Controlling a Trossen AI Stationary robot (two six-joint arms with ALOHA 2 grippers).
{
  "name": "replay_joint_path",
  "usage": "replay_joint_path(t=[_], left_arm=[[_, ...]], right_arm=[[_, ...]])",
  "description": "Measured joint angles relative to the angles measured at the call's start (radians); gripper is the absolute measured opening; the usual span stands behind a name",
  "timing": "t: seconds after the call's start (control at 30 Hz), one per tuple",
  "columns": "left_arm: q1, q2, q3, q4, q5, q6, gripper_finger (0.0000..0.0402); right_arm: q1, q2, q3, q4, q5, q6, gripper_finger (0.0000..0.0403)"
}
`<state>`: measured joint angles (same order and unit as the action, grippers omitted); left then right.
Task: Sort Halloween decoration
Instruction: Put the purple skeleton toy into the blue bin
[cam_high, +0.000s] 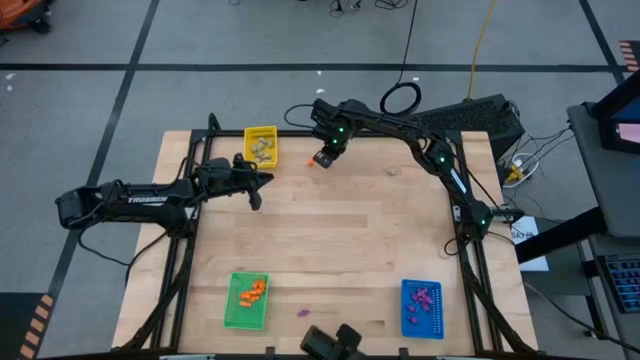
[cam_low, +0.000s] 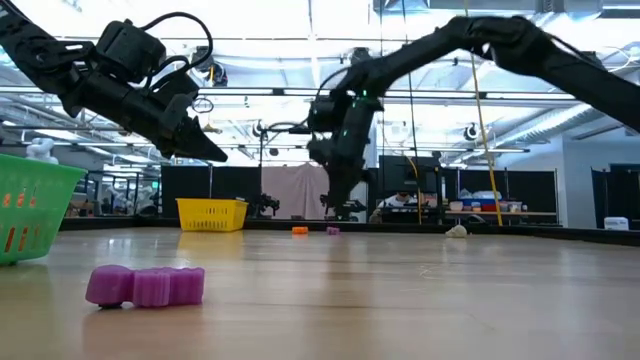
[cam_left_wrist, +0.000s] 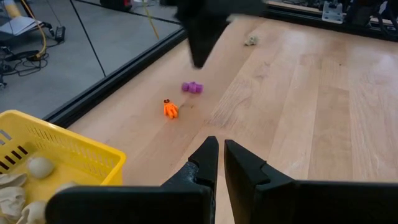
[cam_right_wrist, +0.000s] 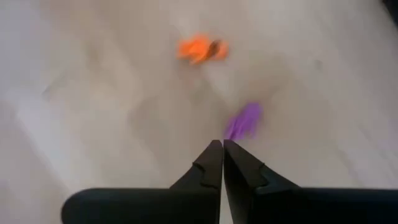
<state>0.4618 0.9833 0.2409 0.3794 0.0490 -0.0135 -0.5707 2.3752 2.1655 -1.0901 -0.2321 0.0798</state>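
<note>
Sat scattered over the pale wooden desk and in three trays, the Halloween decoration: tiny trinkets in orange, purple and beige-grey, each much smaller than an end effector; lay together near the desk's far edge an orange trinket with thin leg-like prongs and, just beside it, a lumpy purple trinket, apart from each other; showed blurred in the right wrist view, same pair, orange above purple; rested alone near the front edge another purple piece, knobbly and ribbed, lying flat between the green tray and the blue tray; farther off on the desk, a small beige-grey lump, shape too small to tell. Held beige-grey, rounded pieces in the yellow tray at the far left; held orange pieces in the green tray at the near left; held purple pieces in the blue tray at the near right. Hung just above the orange and purple pair, right end effector, fingers pressed together with nothing between them. Hovered beside the yellow tray, above the wood, left end effector, fingers nearly together with a thin gap, gripping nothing.
</note>
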Motion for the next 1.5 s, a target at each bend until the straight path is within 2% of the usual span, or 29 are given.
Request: replay_joint_path(t=[0.17,0.33,0.5,0.67,0.83,1.0,1.3,1.5], left_arm=[[0.0,0.0,0.0,-0.003,0.0,0.0,0.0025],[0.0,0.0,0.0,0.009,0.0,0.0,0.0025],[0.0,0.0,0.0,0.0,0.001,-0.007,0.0025],[0.0,0.0,0.0,-0.003,0.001,-0.007,0.0025],[0.0,0.0,0.0,-0.003,0.002,-0.007,0.0025],[0.0,0.0,0.0,-0.005,0.002,-0.007,0.0025],[0.0,0.0,0.0,-0.008,0.003,-0.006,0.0025],[0.0,0.0,0.0,-0.024,0.003,-0.006,0.0025]], right_arm=[[0.05,-0.057,0.0,-0.125,0.01,-0.03,0.0],[0.098,-0.055,0.001,-0.105,0.148,0.028,0.001],[0.093,0.0,0.0,0.007,0.187,0.105,0.0066],[0.063,0.056,0.0,0.041,0.23,0.153,0.0124],[0.042,0.085,0.0,0.061,0.209,0.177,0.0149],[0.032,0.089,0.001,0.069,0.159,0.196,0.0125],[0.021,0.09,0.003,0.028,0.13,0.13,0.0013],[0.044,0.07,-0.001,-0.032,0.146,0.064,0.001]])
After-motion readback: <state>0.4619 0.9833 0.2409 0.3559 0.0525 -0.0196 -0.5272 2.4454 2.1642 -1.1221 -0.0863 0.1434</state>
